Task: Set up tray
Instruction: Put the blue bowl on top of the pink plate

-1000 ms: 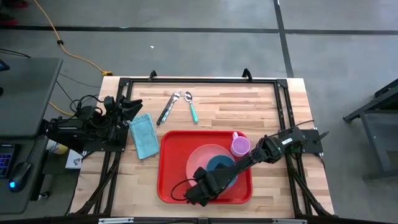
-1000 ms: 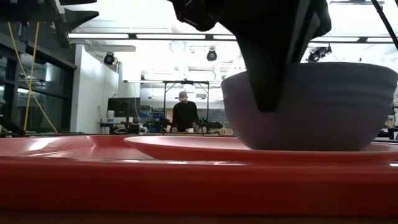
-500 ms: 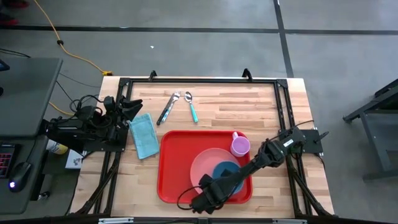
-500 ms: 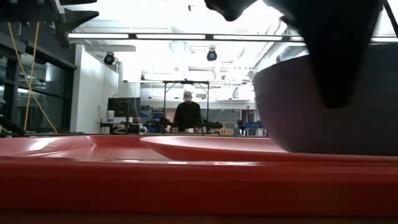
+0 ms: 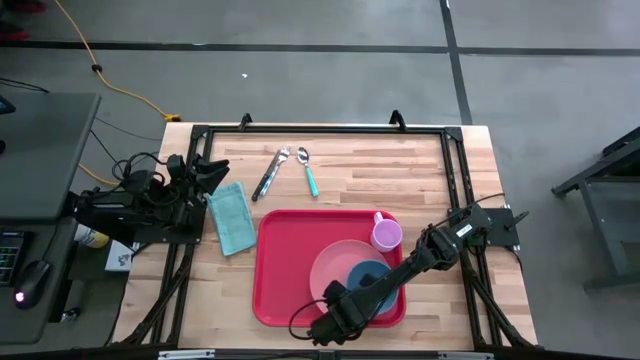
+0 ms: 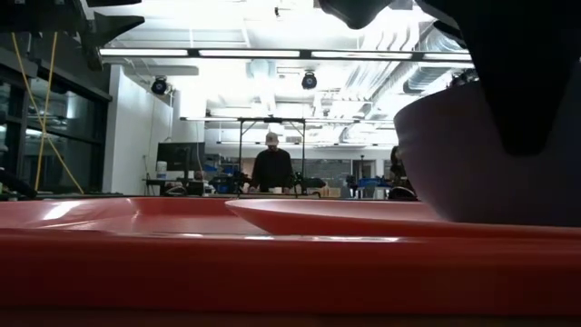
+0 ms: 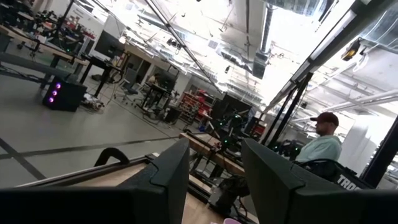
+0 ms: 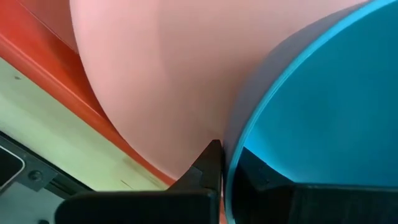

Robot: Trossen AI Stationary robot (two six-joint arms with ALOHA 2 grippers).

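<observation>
Bowl [image 5: 368, 278] and plate [image 5: 338, 270] have shifted since a second ago: in the high view both now sit further toward the tray's right near corner, and in the low view the bowl has slid almost out at the right edge, the plate rim following it. My right arm has drawn back toward the near edge with them. Cup, towel and cutlery lie where they did.

Tray [image 5: 285, 265]: large, red, rectangular, rounded corners, raised rim, glossy. It lies flat on the surface [image 5: 350, 175], near the front edge, a little right of centre. From the low view its red rim [image 6: 182, 263] fills the foreground.

On the tray: pink plate in the right half, blue bowl on the plate's right part, purple cup [image 5: 386, 235] at the tray's far right corner, just beside the plate.

Right gripper [image 5: 345, 300] sits over the tray's near right corner. Wrist view shows its fingers [image 8: 208, 165] clamped on the bowl's rim [image 8: 298, 93], one finger outside the wall, one inside, with the pink plate directly beneath and the tray's red edge beyond it.

Left gripper [image 5: 205, 172] waits above the surface's left part, well apart from the tray; its wrist view shows the fingers [image 7: 168, 180] apart, holding nothing.

Off the tray: blue towel [image 5: 232, 217] just beside its left edge; fork [image 5: 270, 173] and spoon [image 5: 307, 170] behind it.

Person [image 6: 271, 168] stands in the room far behind.
</observation>
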